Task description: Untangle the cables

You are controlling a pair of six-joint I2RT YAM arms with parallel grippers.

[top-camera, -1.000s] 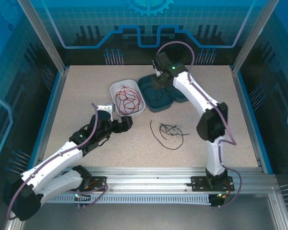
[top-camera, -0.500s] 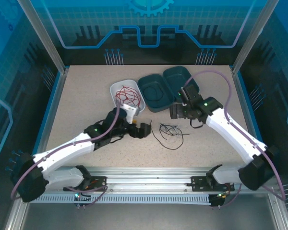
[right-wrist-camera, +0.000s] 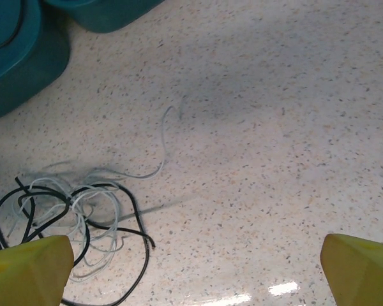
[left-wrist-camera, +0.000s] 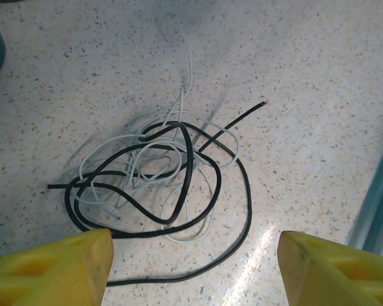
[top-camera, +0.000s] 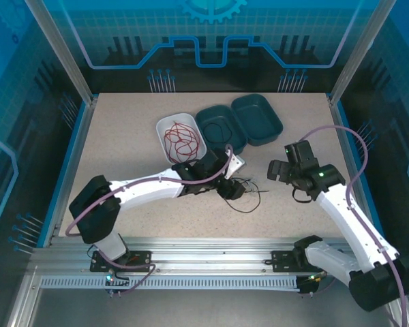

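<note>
From above, red cable [top-camera: 180,140] in white tray [top-camera: 162,129]

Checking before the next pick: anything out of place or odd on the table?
Nothing damaged or spilled. Only the black cable and whitish-grey cable lie looped through each other on the table, in front of the open left gripper. The red cable sits apart in the white tray.
</note>
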